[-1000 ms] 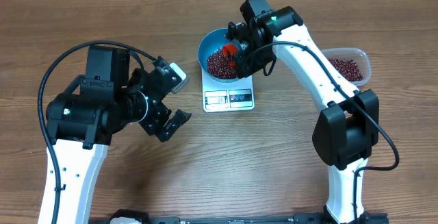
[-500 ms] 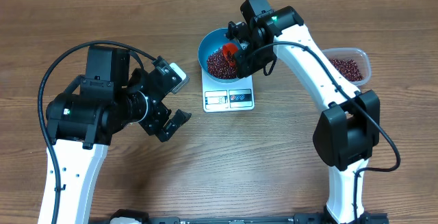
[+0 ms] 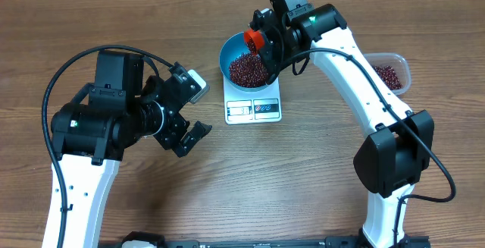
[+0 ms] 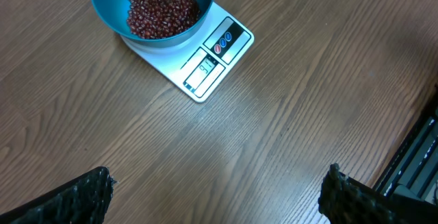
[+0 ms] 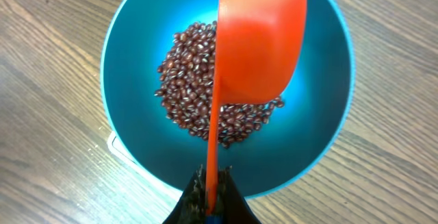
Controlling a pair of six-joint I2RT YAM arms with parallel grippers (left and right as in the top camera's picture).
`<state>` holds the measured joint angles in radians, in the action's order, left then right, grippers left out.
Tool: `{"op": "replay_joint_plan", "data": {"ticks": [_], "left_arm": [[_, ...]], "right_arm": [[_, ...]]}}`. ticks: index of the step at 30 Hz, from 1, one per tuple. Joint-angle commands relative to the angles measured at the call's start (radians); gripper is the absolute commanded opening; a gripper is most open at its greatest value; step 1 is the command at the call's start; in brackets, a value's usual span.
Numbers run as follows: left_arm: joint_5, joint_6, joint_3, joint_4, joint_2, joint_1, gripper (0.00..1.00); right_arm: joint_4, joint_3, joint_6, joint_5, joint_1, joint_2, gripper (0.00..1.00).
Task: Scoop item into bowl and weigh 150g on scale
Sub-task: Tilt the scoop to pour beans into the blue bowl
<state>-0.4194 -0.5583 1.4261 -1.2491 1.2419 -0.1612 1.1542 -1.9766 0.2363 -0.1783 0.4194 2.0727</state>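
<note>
Right claw [image 5: 213, 203] pressed shut on handle of orange scoop [image 5: 260, 39], scoop tipped just ahead of claw over blue bowl [image 5: 130, 59], red-brown beans [image 5: 185, 94] heaped in bowl under scoop, bowl on white scale [image 4: 222, 46], left claw [image 4: 217, 176] spread wide, empty, scale well ahead of it.

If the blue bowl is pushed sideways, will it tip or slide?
Probably slide, not tip: the bowl looks wide, and the beans sit low in it. The scale below looks smooth and hardly wider, so a strong push might take it off.
</note>
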Motion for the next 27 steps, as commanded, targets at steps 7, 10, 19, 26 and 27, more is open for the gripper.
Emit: {"op": "replay_joint_plan", "data": {"ticks": [7, 10, 19, 26, 27], "left_arm": [[-0.015, -0.022, 0.014, 0.000, 0.002, 0.004, 1.00], [-0.015, -0.022, 0.014, 0.000, 0.002, 0.004, 1.00], [-0.015, -0.022, 0.014, 0.000, 0.002, 0.004, 1.00], [-0.015, -0.022, 0.014, 0.000, 0.002, 0.004, 1.00], [-0.015, -0.022, 0.014, -0.001, 0.002, 0.004, 1.00]], "right_arm": [[-0.005, -0.035, 0.003, 0.124, 0.015, -0.042, 0.04], [0.001, -0.035, 0.004, 0.168, 0.034, -0.043, 0.04], [0.006, -0.035, 0.029, 0.393, 0.134, -0.070, 0.04], [0.024, -0.035, 0.029, 0.491, 0.172, -0.093, 0.04], [0.025, -0.035, 0.029, 0.505, 0.179, -0.098, 0.04]]}}
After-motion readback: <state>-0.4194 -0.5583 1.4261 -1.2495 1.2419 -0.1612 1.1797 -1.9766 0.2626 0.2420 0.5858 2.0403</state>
